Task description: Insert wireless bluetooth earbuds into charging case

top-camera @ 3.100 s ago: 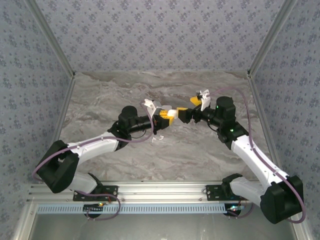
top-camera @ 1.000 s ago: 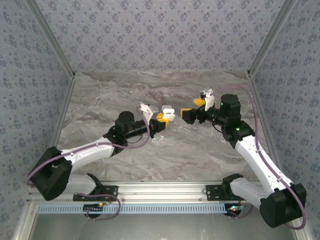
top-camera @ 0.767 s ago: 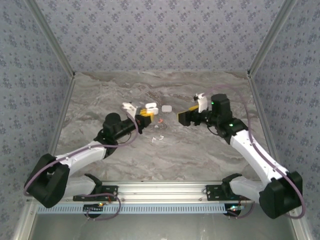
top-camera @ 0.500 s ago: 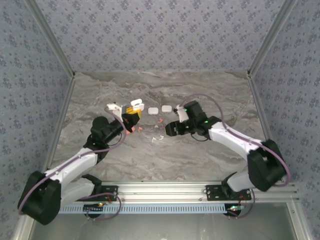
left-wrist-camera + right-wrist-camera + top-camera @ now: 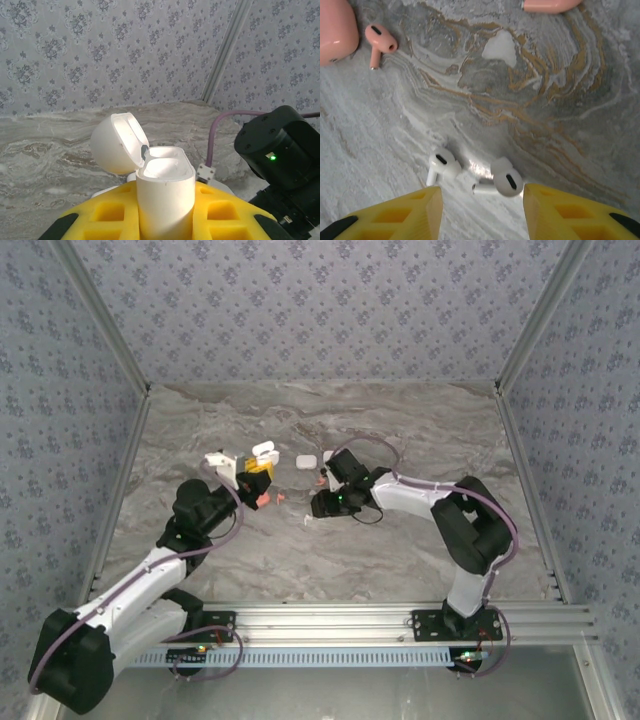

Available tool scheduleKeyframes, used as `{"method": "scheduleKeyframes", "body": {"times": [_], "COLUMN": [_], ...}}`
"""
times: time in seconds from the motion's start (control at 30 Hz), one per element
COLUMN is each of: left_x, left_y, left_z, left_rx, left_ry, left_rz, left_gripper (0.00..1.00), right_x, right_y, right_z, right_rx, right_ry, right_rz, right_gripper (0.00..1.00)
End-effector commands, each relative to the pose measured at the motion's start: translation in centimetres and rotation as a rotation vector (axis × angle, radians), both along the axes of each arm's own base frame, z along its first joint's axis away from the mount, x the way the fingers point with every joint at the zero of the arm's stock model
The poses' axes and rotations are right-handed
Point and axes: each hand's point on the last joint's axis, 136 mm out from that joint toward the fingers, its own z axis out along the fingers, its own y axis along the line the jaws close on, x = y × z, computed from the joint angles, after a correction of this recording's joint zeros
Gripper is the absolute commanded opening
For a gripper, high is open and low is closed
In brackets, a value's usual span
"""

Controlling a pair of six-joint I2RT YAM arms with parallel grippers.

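Two white earbuds, one [image 5: 442, 167] on the left and one [image 5: 502, 181] on the right, lie on the marbled counter [image 5: 545, 100] close together but apart, the right one's stem pointing toward the left one. The right end effector [image 5: 481, 194] hangs over them with its yellow fingers [image 5: 395, 215] spread. The pair sits in the gap just ahead of the fingertips, and the right earbud is very near the right-hand finger. No contact can be made out.

Farther out on the counter in that wrist view, an orange earbud [image 5: 379, 42] lies just beside a salmon case [image 5: 335, 30] at the upper left corner. A second salmon earbud [image 5: 547, 4] is cut off by the top edge.

From above, the right arm [image 5: 420, 495] bends low across the counter and a closed white case [image 5: 305, 461] rests just beyond it.

The left end effector [image 5: 165, 220] is raised off the counter and pinches an open case [image 5: 165, 185], white and upright, between its yellow pads. The lid [image 5: 117, 142] is flipped back to the left and the top of the body is exposed. Whether anything sits in it cannot be told. The black wrist of the right arm shows a lit green lamp [image 5: 272, 158] at the right of that view. Floral grey wallpaper [image 5: 320, 310] lines the walls around the counter.
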Motion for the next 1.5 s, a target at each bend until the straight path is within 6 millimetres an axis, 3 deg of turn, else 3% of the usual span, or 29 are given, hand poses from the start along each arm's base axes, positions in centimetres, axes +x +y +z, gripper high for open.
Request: {"method": "scheduleKeyframes", "body": {"times": [0.0,0.4,0.57,0.93,1.2,1.47], "left_x": [-0.2,-0.6,-0.6,-0.6,-0.6,-0.9], "left_y": [0.5,1.0,1.0,1.0,1.1,0.9], "left_z": [0.8,0.9,0.9,0.9,0.8,0.9], "left_rx": [0.006,0.014,0.012,0.012,0.016,0.010], "left_ry": [-0.037,-0.046,-0.044,-0.042,-0.040,-0.041], "left_rz": [0.017,0.033,0.032,0.034,0.036,0.020], "left_gripper": [0.00,0.00,0.00,0.00,0.00,0.00], "right_x": [0.4,-0.3,-0.1,-0.1,-0.4,0.6], "right_y": [0.0,0.0,0.6,1.3,1.1,0.5], "right_z": [-0.7,-2.5,-2.4,-2.8,-3.6,-0.9], "right_rx": [-0.041,-0.111,-0.099,-0.107,-0.131,-0.121], "right_ry": [0.019,0.051,0.043,0.034,0.050,-0.065], "right_rz": [-0.035,-0.024,-0.016,0.005,0.013,0.034], "right_gripper": [0.48,0.47,0.41,0.39,0.29,0.23]}}
